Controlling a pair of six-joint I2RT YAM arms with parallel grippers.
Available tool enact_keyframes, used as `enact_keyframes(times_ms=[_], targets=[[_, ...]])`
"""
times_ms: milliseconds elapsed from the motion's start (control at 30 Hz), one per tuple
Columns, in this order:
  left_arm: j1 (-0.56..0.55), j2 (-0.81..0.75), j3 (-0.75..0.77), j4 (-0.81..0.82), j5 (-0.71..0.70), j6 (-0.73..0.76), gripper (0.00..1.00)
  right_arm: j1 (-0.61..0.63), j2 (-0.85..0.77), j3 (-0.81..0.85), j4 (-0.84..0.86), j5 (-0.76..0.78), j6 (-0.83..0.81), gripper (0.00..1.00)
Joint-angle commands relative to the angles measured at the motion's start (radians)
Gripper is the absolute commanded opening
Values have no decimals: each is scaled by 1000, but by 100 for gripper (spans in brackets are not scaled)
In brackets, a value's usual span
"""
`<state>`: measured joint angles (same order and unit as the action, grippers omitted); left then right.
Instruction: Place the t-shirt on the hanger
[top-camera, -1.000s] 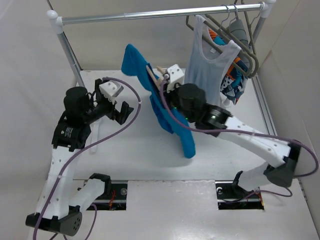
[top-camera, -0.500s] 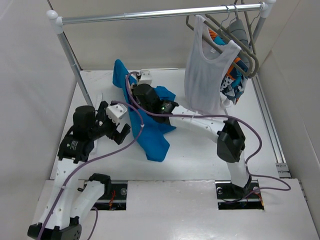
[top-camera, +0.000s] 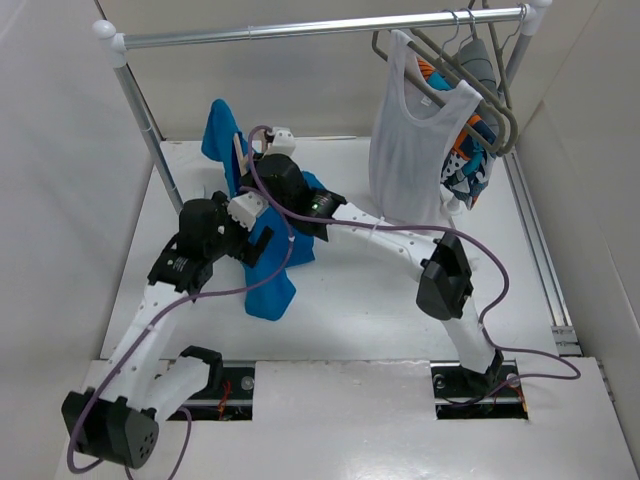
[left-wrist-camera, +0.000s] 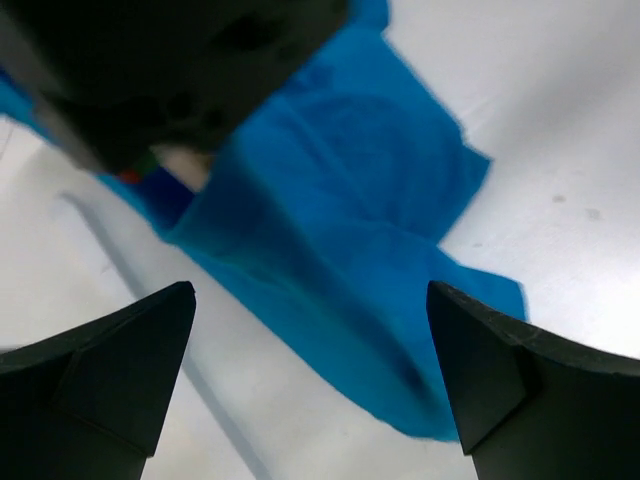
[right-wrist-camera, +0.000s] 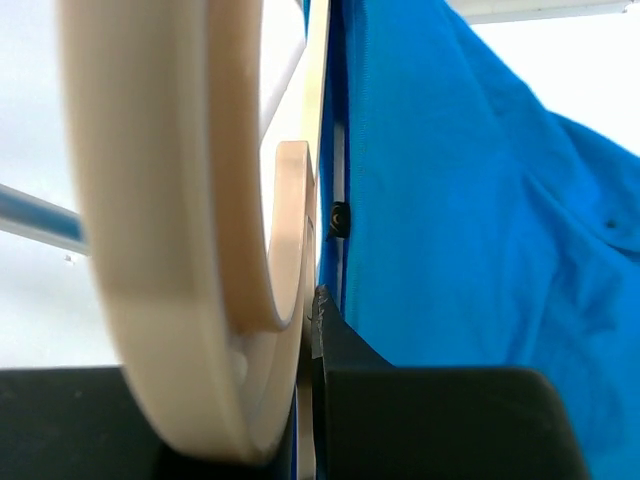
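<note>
The hanger (right-wrist-camera: 150, 200) stands raised over the far left of the table (top-camera: 380, 320). The blue t-shirt (top-camera: 265, 298) is draped on it and trails toward the near side. The right gripper (right-wrist-camera: 290, 400) is clenched on the hanger. The left gripper (left-wrist-camera: 310, 390), released wide, hovers just near the cloth.

1. Top view: bright, even light, with only faint, soft shadows on the white counter (top-camera: 380, 300).
2. Left wrist view: the bright blue cloth t-shirt (left-wrist-camera: 340, 230) is slightly soft, and the right gripper is dark and blurred.
3. Right wrist view: the pale beige wooden hanger (right-wrist-camera: 150, 200) is very close and out of focus, against a washed-out white background.
</note>
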<state>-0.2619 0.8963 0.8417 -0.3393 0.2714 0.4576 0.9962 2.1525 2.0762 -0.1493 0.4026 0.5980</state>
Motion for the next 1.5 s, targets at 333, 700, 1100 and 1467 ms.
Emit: enact_keyframes(times_ms=[333,700,1100,1467], targets=[[-91,110,-64,103,-333,-36,98,-4,-29,-30,73,-56,8,0],[-91,119,-53,51,-227,-42,0,-22,-80,-128,85,-137,8,0],[-25,-82,33,29,-155,-267,0,-132,-212,-270,324,-487,-527,78],[-25,-175,51,10,-184,-361,0,-133,-508,-602,461,-559,-762,93]])
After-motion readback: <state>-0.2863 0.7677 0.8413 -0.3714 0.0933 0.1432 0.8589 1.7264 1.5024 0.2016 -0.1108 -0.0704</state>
